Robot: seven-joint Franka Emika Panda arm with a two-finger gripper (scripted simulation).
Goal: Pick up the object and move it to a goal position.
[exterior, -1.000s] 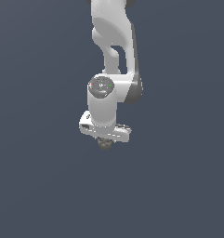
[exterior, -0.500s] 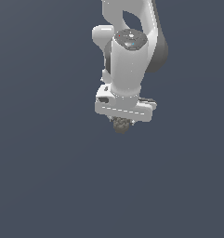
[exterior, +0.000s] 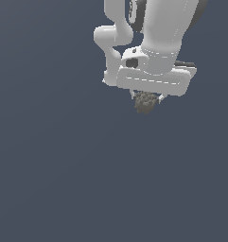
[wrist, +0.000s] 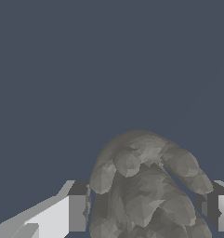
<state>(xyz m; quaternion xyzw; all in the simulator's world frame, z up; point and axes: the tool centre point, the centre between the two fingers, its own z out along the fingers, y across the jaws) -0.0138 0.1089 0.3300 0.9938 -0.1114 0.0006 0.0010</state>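
You are looking at the white arm [exterior: 158, 28] reaching down from the top of the exterior view, and its gripper [exterior: 146, 100] is clamping the object [exterior: 144, 101], a knobbly grey-brown lump that is hanging just under the broad white hand. In the wrist view the object [wrist: 146, 186] is sitting between the two fingers [wrist: 76, 211], touching both pads, with plain dark blue-grey background showing behind it and nothing beneath it.

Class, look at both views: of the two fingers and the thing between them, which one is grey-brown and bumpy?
The knobbly lump, gripped between the fingers; they are smooth, flat and white-and-dark, not bumpy.
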